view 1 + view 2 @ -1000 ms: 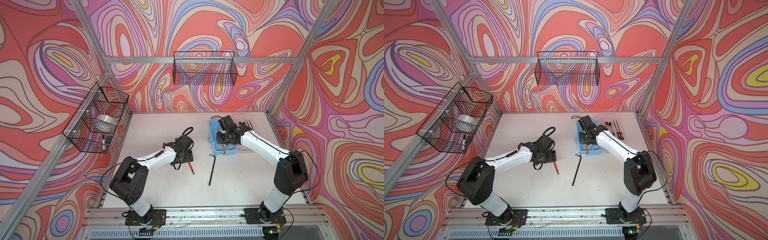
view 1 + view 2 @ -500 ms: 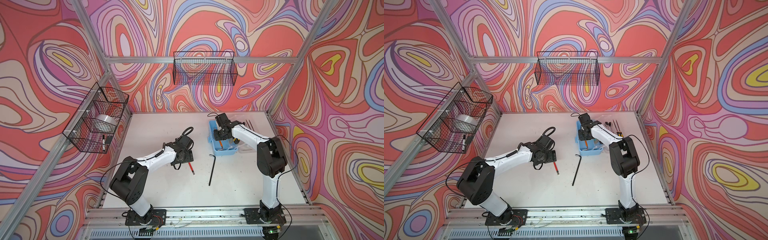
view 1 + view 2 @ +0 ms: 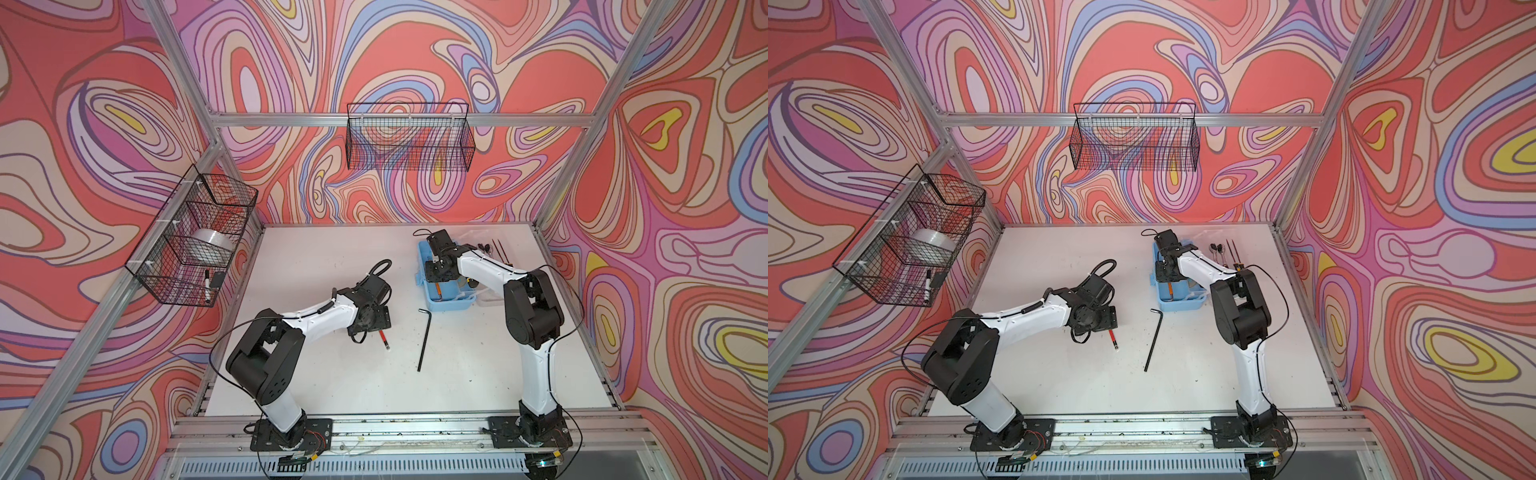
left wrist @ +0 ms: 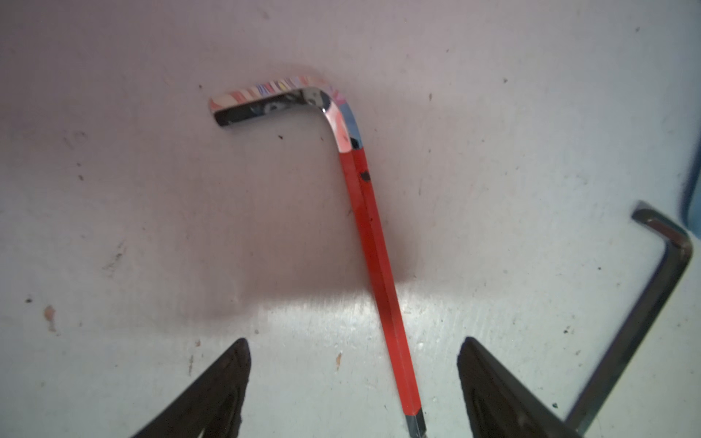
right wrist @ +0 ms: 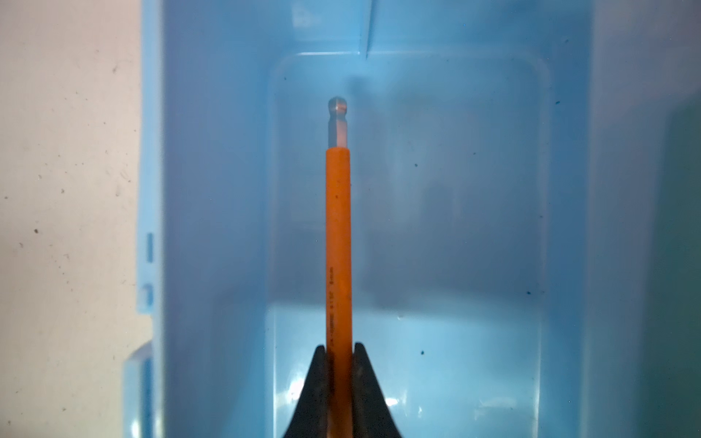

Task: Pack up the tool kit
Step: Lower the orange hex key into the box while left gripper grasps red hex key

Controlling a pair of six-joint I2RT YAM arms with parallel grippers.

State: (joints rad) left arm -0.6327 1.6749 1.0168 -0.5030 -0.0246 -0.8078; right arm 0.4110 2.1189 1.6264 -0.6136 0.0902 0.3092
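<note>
Wire basket [image 3: 409, 141] hangs at twelve o'clock; second basket [image 3: 176, 291] at nine o'clock holds a tape roll [image 3: 212, 245] and a marker [image 3: 206, 284]

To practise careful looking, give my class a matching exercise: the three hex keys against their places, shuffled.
1. red hex key
2. orange hex key
3. black hex key

A. gripped by the right hand, within the blue case
B. on the table, touched by neither hand
C. on the table, below the open left hand

Pairs: 1-C; 2-A; 3-B

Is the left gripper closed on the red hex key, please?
No, the left gripper stands open, with the red hex key lying untouched on the table.
</note>
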